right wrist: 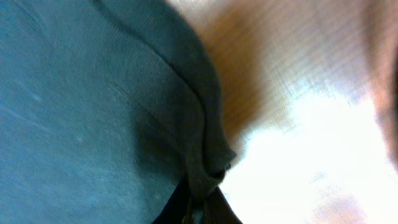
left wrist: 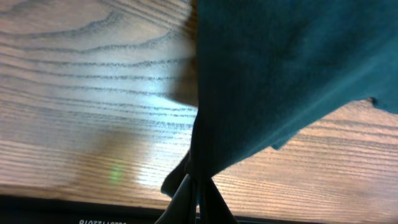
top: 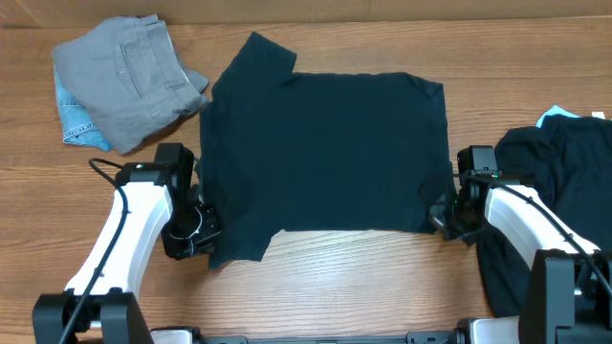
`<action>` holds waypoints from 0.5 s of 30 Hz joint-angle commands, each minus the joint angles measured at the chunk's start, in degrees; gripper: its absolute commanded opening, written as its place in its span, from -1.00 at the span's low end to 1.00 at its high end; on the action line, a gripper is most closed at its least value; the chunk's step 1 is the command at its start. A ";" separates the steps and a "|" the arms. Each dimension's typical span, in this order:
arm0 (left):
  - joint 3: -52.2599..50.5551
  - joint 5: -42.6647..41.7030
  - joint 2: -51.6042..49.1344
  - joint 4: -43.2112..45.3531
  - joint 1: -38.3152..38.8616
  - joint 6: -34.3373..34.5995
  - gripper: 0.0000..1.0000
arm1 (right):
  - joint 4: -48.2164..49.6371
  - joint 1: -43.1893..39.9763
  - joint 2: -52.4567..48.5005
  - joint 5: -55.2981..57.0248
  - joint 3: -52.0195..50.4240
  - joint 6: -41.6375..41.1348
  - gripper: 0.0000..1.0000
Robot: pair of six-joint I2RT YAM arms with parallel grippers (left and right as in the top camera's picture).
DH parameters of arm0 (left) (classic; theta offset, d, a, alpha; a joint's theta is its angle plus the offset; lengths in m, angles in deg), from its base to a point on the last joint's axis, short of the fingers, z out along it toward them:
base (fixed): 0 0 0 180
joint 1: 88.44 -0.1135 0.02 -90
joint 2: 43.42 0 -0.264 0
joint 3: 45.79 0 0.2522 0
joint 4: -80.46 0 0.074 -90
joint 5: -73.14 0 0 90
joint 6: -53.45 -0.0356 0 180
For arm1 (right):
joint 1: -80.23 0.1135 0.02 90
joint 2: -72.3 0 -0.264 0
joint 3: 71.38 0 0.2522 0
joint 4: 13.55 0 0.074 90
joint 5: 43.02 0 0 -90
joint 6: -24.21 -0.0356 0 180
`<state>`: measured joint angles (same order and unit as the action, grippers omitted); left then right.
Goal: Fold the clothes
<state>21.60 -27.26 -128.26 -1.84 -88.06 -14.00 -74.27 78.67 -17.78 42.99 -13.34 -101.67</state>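
The dark T-shirt (top: 325, 153) lies flat mid-desk (top: 363, 277). The left claw (top: 196, 234) and, apparently, the right claw (top: 442, 215) pinch its near edge. First fold: lift both evenly and carry them to the far edge.

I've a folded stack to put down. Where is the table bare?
Bare table lies between the left arm and right arm, in front of the shirt; also outside the left arm, in front of the pants; and at the far right corner, beyond the pile. Crowded: the centre, and the shirt's near corners, where the left tool and right tool pinch it.
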 commanded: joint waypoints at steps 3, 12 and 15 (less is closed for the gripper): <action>2.58 1.92 4.59 -3.39 -0.50 1.68 -0.92 | -10.32 0.00 3.50 3.93 5.60 1.44 -0.92; 7.93 5.97 11.63 -11.91 -4.04 3.30 -0.92 | -30.27 0.00 16.39 -0.52 13.55 1.77 -0.92; 9.53 6.34 13.22 -12.50 -4.26 3.39 -0.92 | -32.04 0.00 18.51 -1.25 13.55 1.77 -0.92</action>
<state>28.72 -23.34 -116.96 -14.16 -91.84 -12.06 -106.22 78.71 -0.60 43.06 -0.60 -100.25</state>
